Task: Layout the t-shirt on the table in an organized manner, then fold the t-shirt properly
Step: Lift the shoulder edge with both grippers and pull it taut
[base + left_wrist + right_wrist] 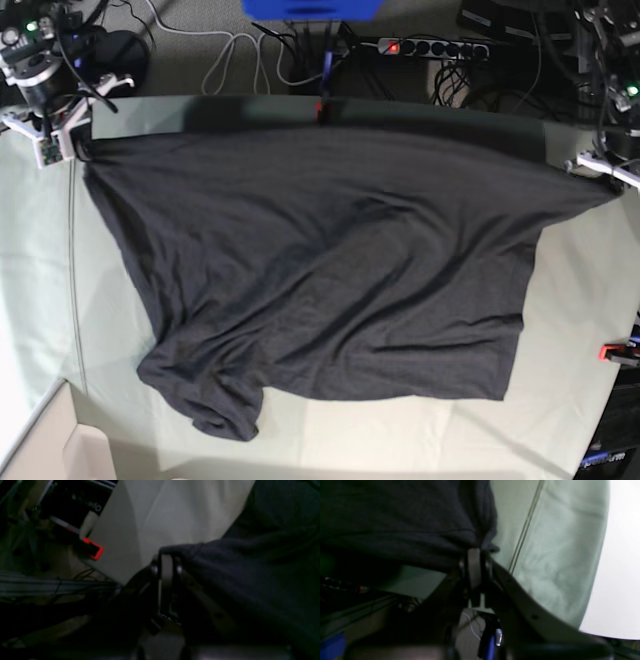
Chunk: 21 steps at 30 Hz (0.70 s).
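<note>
The t-shirt (330,270) lies spread over most of the table (40,290), stretched taut along the far edge but still creased, with one sleeve bunched near the front left corner. Laying out looks close to done; smoothing that sleeve and all the folding are judged still to come. The right gripper (72,148) is clenched on a shirt corner at the far left corner of the table, and the left gripper (598,170) is clenched on the opposite corner at the far right edge, near a red clamp (612,351).
</note>
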Each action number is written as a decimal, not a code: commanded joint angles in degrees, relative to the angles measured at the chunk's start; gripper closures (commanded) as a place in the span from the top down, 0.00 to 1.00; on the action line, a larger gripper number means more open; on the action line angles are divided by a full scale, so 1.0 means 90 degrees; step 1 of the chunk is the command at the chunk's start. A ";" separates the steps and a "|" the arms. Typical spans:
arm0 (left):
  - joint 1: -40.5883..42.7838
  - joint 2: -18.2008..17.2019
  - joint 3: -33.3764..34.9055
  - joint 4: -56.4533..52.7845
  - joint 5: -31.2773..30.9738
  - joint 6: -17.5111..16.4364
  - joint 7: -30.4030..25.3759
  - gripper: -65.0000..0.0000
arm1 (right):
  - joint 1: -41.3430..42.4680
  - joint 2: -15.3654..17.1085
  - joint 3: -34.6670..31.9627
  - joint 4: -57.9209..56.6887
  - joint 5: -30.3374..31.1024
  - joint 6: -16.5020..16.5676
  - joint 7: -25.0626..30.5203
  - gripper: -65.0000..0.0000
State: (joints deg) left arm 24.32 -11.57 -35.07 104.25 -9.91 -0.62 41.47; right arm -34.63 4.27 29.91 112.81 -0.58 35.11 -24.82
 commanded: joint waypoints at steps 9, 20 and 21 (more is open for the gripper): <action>0.0038 -0.0126 -0.0045 -0.0745 0.0042 0.0035 -0.0100 0.01 | -0.0386 0.0019 -0.0027 -0.0017 0.0069 -0.0038 0.0115 0.00; -0.0011 -0.0096 -0.0035 -0.0882 0.0012 0.0035 -0.0110 0.01 | -0.0465 0.0067 -0.0212 -0.0056 0.0059 -0.0038 0.0106 0.00; -0.0040 -0.0096 -0.0035 -0.0863 0.0012 0.0035 -0.0110 0.01 | -0.0435 0.0067 -0.0222 -0.0066 0.0059 -0.0038 0.0106 0.00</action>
State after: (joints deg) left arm 24.10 -11.62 -35.05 95.37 -9.91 -0.62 41.65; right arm -38.48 4.36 27.73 111.37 -0.62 34.92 -25.02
